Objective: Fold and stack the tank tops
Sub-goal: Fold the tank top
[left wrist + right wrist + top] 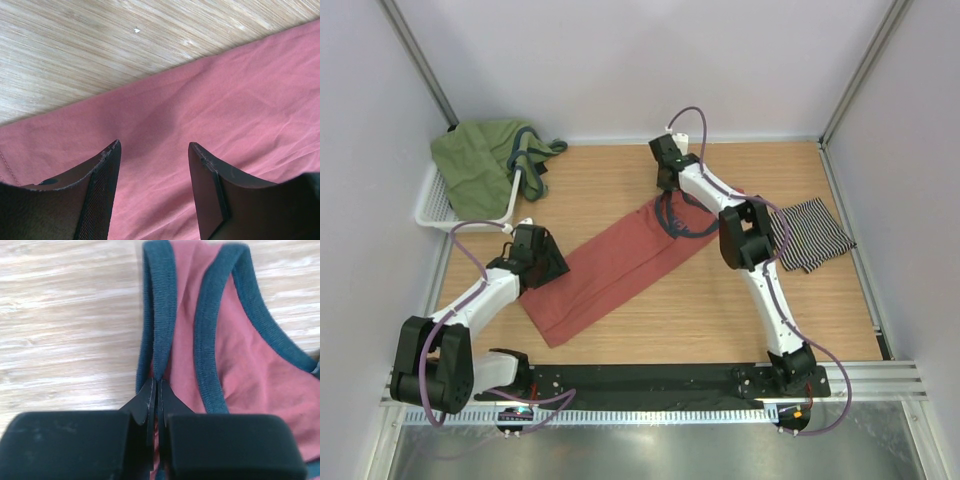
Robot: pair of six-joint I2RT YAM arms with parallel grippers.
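Salmon-red tank top [610, 265]: lies as a long strip slantwise across the middle of the table [720, 310], strap end toward the far right, other end toward the near left.
Striped tank top [812, 235]: a small folded square at the right edge of the table, apart from the red one; seen in the top view only, partly behind the right arm.
Right gripper [155, 384]: jaws pressed together on the teal trim [160, 315] at a strap. The wrist view shows the pinch; from above the arm hides it.
Left gripper [155, 147]: jaws partly open over the red cloth near its edge, nothing between them. Contact of the tips with the cloth cannot be determined.
White basket [435, 205]: far left corner, with green cloth [480, 160] heaped over it; its contents are hidden.
Wrist views: each shows only a patch of the red top.
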